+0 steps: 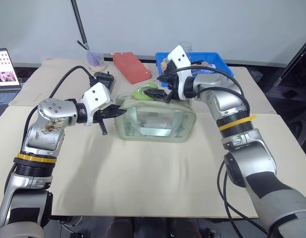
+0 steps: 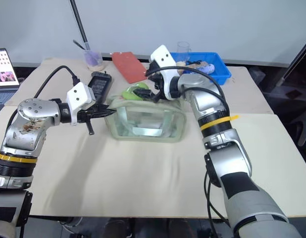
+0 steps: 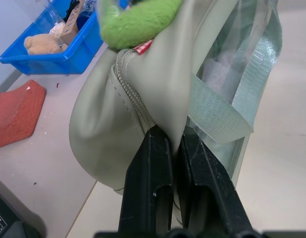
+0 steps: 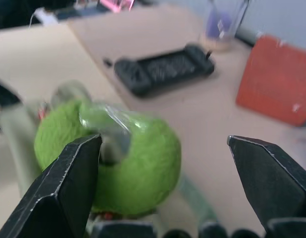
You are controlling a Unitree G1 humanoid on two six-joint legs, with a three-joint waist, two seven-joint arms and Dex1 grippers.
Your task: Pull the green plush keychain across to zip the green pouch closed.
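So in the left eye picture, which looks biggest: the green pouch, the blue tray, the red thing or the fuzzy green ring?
Largest to smallest, as they look:
1. green pouch
2. blue tray, though it sits farther away
3. red thing
4. fuzzy green ring

Both arms are silver-grey metal with dark joint sections, each ringed by a yellow band. White blocks sit just behind the black jaws of the left gripper and right gripper. Black cables loop along both forearms.
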